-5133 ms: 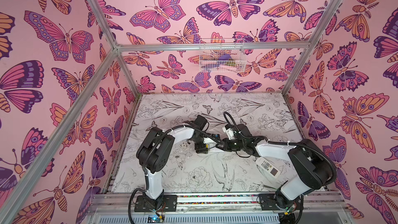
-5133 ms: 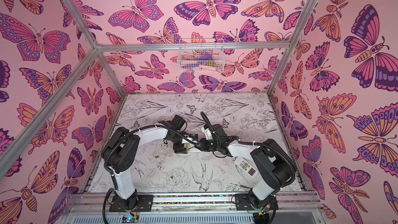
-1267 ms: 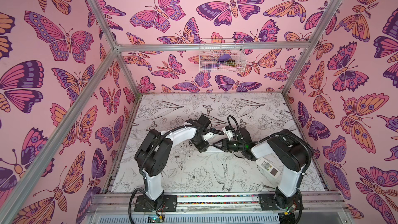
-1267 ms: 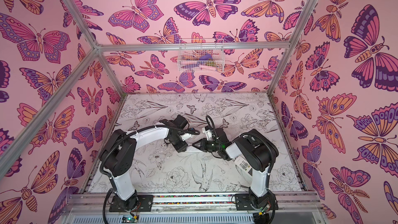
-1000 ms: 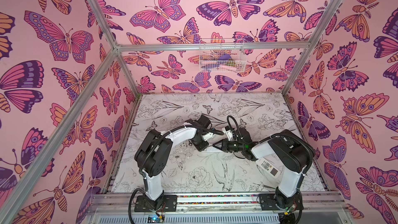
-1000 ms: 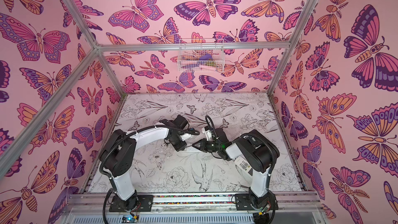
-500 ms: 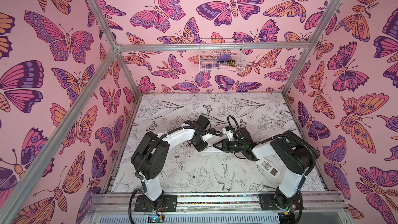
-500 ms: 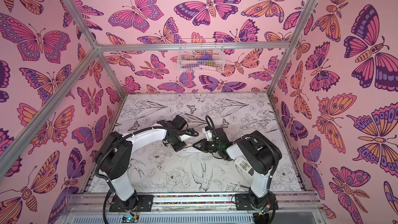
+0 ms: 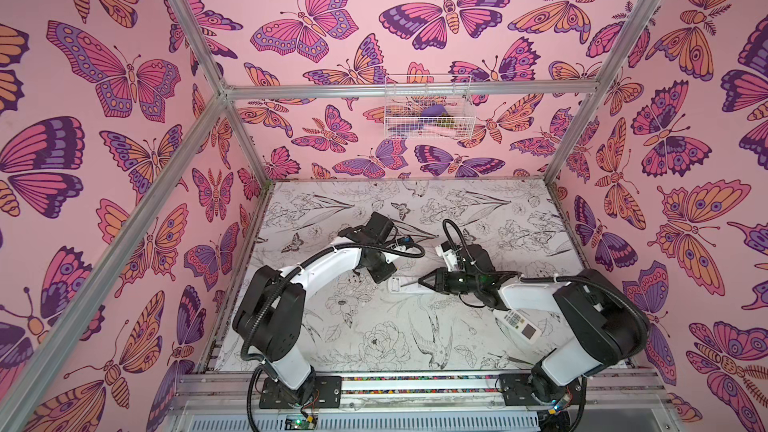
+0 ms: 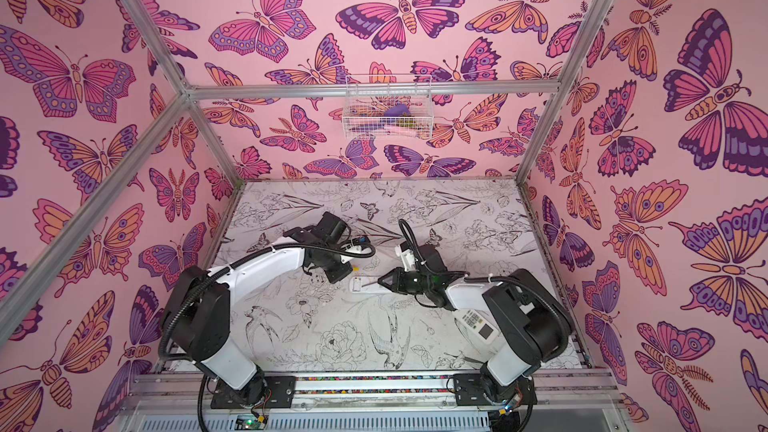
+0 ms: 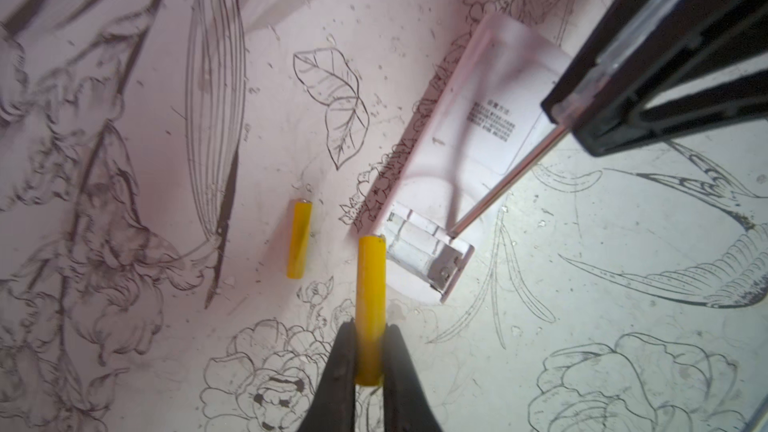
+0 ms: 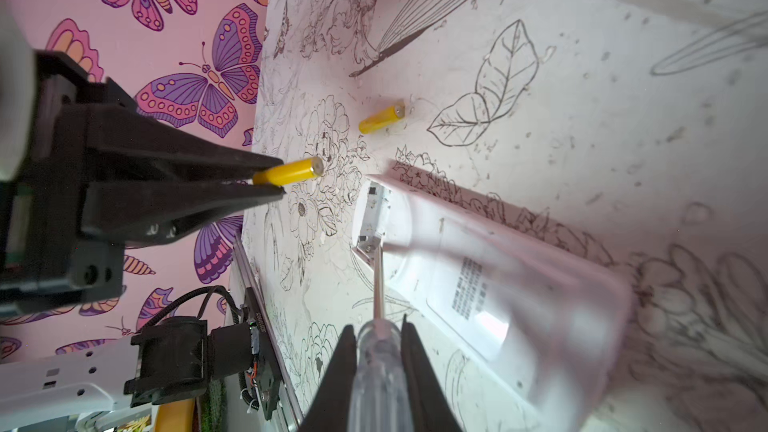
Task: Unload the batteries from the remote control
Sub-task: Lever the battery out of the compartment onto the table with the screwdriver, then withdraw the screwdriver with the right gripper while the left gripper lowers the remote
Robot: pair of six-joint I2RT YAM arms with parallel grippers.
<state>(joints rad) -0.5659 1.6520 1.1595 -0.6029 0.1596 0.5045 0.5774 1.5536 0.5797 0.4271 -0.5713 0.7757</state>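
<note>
The white remote control (image 11: 469,151) lies back-up on the table, its battery compartment (image 11: 419,251) uncovered at one end, with no cell showing inside. My left gripper (image 11: 369,332) is shut on a yellow battery (image 11: 370,284) held just off that end. A second yellow battery (image 11: 299,238) lies loose on the table beside it. My right gripper (image 12: 378,330) is shut on a clear-handled screwdriver (image 12: 376,367), whose metal tip rests at the compartment's edge. In both top views the two grippers (image 9: 382,276) (image 9: 422,281) meet over the remote (image 9: 405,285) at mid-table.
Another white remote (image 9: 519,324) with buttons and a screen lies face-up under the right arm's forearm. A wire basket (image 9: 428,112) hangs high on the back wall. Pink butterfly walls close in the table on three sides.
The left jaws have closed on the yellow battery over the last second, and the left arm shifted slightly. The right gripper and screwdriver have shifted slightly to the right.
</note>
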